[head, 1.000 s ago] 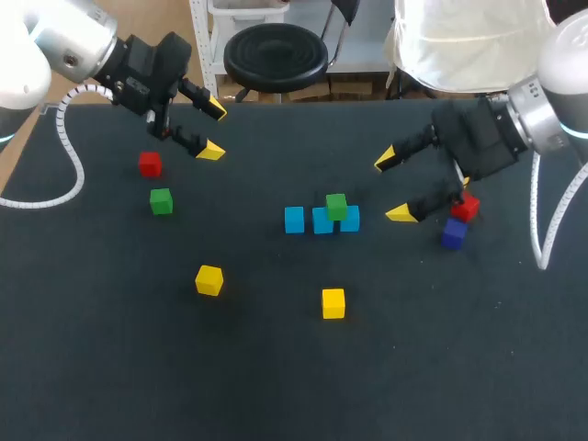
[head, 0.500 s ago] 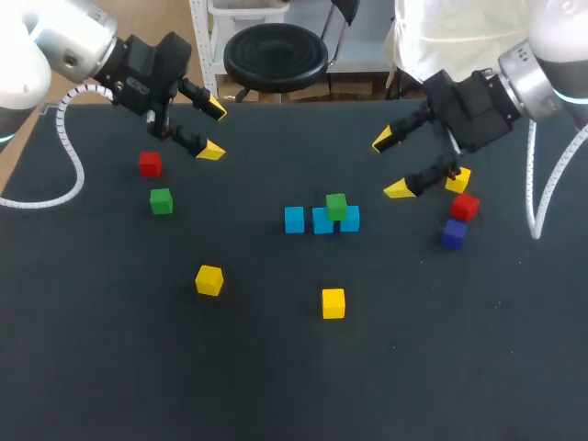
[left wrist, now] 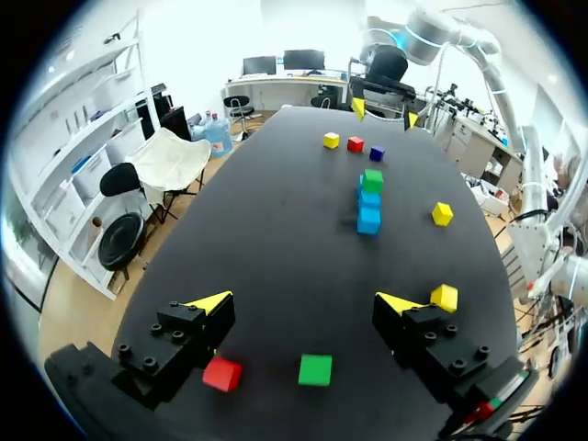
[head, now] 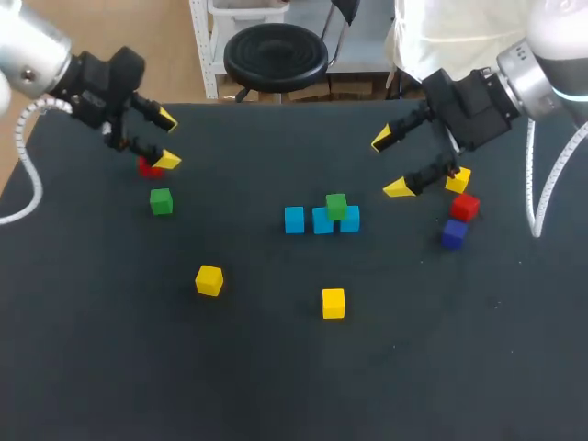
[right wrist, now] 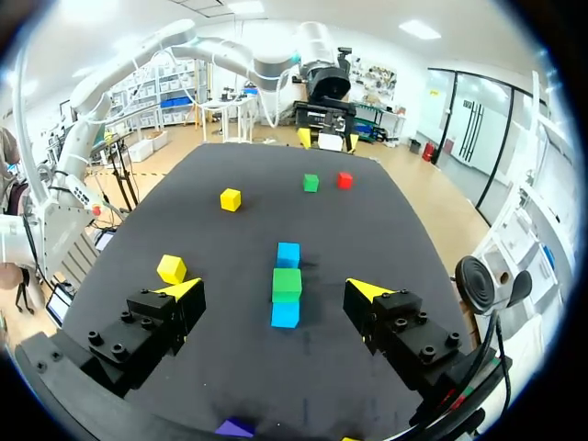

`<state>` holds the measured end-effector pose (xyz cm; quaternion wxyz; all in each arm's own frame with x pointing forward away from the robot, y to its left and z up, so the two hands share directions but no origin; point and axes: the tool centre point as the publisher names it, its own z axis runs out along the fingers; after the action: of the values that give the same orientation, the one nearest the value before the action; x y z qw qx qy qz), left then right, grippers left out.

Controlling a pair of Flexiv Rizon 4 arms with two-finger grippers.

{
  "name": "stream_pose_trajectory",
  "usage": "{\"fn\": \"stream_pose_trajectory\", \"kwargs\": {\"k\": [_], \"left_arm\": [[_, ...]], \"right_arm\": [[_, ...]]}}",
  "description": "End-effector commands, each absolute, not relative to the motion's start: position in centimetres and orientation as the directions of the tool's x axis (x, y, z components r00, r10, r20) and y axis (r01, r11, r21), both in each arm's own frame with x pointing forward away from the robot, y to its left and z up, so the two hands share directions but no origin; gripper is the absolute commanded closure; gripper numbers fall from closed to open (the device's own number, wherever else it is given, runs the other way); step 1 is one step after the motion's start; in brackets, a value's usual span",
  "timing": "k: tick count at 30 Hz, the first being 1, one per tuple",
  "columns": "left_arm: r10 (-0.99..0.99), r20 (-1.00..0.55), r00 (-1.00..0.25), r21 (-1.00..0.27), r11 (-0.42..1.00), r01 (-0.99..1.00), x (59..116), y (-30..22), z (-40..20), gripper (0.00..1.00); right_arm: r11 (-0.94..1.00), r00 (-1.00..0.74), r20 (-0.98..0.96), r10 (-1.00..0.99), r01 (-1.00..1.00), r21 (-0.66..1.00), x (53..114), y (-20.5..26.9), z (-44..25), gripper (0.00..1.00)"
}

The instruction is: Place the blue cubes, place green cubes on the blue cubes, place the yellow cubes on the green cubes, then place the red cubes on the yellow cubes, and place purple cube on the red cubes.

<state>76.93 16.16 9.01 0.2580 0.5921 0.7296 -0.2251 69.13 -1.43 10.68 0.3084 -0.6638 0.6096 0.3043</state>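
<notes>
Because the loose green cube lies at frame left, just below the wide-open left pincer — the right pincer, equally wide, hangs well apart — the left is nearer.

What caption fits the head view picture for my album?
A green cube rests on the blue cubes while left jaws and right jaws hang open over the black table.

Red cube partly hidden behind left fingers.

Both hover with jaws spread wide.
Left gripper near the table's far-left corner; right gripper by its far edge, right of middle.
</notes>
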Motion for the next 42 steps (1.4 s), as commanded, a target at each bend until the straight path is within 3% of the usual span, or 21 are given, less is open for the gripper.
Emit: {"fn": "stream_pose_trajectory", "kwargs": {"k": [1, 15, 36, 42], "left_arm": [[0.752, -0.632, -0.188, -0.029, 0.219, 0.975, 76.1, 18.3, 8.5, 0.0], [0.777, -0.618, -0.121, -0.032, 0.129, 0.991, 74.5, 21.6, 4.9, 0.0], [0.786, -0.599, -0.153, -0.054, 0.151, 0.987, 75.0, 21.2, 3.6, 0.0], [0.782, -0.583, -0.219, -0.095, 0.202, 0.975, 75.4, 21.6, 2.1, 0.0]], "right_arm": [[-0.066, 0.071, -0.779, -0.623, -0.997, -0.039, 69.1, -1.4, 10.7, 0.0], [-0.066, 0.071, -0.779, -0.623, -0.997, -0.039, 69.1, -1.4, 10.7, 0.0], [-0.066, 0.071, -0.779, -0.623, -0.997, -0.039, 69.1, -1.4, 10.7, 0.0], [-0.066, 0.071, -0.779, -0.623, -0.997, -0.039, 69.1, -1.4, 10.7, 0.0]]}}
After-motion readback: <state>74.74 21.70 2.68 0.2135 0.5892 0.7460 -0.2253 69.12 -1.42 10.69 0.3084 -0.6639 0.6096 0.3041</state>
